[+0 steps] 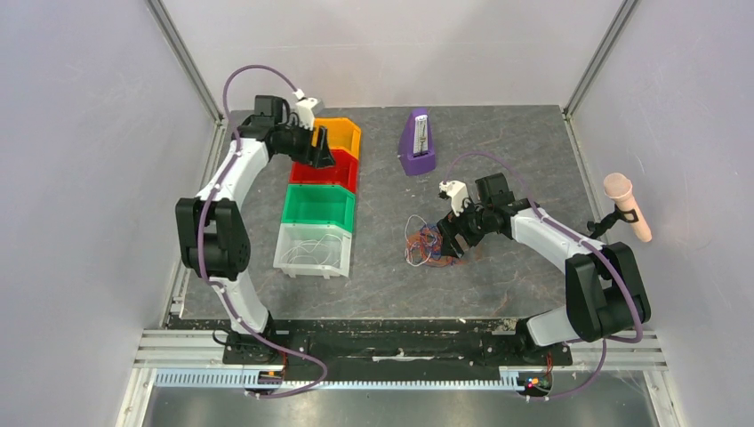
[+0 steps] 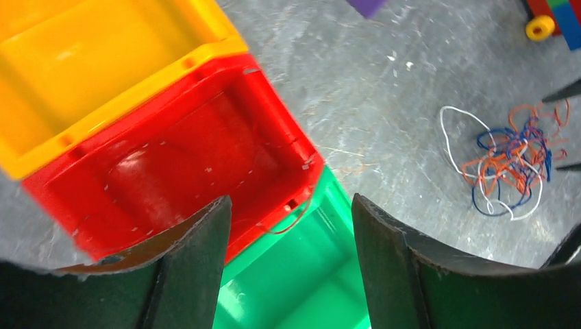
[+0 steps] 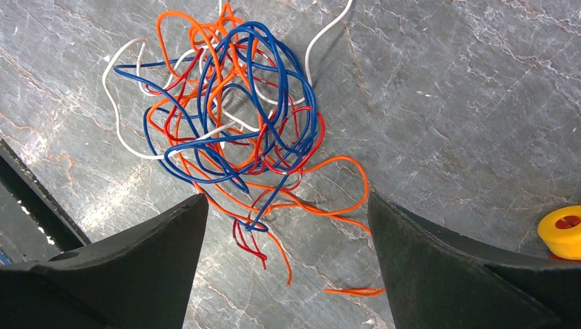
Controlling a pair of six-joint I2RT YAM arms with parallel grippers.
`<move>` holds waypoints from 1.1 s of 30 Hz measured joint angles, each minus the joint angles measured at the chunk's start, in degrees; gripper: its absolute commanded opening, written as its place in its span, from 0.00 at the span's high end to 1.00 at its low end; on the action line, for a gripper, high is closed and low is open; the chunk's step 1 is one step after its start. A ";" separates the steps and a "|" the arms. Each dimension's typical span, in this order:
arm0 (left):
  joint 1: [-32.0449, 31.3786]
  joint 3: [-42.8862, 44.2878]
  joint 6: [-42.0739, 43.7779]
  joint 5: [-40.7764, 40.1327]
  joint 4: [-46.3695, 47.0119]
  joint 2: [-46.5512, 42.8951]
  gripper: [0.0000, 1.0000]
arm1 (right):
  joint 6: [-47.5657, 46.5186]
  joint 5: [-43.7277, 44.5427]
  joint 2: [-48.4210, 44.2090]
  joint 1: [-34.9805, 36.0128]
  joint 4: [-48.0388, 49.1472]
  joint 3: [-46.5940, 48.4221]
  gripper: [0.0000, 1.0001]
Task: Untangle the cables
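arms [image 1: 233,176]: white links, black joints | hose [image 1: 258,68]: purple | left hand [image 2: 289,205]: black

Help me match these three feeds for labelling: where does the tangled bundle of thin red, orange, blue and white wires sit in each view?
Top external: the tangled bundle of thin red, orange, blue and white wires lies right of centre.
Left wrist: the bundle is at far right, mid-height.
Right wrist: the bundle fills the upper centre-left.
Shared landmark: the grey marbled tabletop beneath it in all three.
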 measured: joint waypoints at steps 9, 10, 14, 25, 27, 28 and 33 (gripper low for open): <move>-6.97 4.72 6.29 -3.13 -5.31 3.63 0.61 | 0.00 0.09 0.00 0.00 -0.22 0.00 0.11; -7.15 5.16 6.64 -4.15 -5.53 4.46 0.68 | 0.00 0.09 0.00 0.00 -0.24 0.00 0.11; -7.19 6.45 7.56 -8.94 -5.66 7.54 0.89 | 0.00 0.09 0.00 0.00 -0.24 0.00 0.11; -5.57 7.74 7.65 -22.49 -0.22 14.08 0.98 | 0.00 0.15 0.02 0.00 -0.24 0.00 0.11; -5.25 7.74 7.67 -24.59 1.42 15.19 0.98 | -0.02 0.17 0.02 0.00 -0.24 0.00 0.11; -5.16 7.74 7.67 -25.55 2.19 15.74 0.98 | 0.00 0.15 0.02 0.00 -0.26 0.00 0.11; -5.14 8.00 8.13 -29.53 4.55 19.04 0.98 | -0.02 0.22 0.02 0.00 -0.28 0.00 0.11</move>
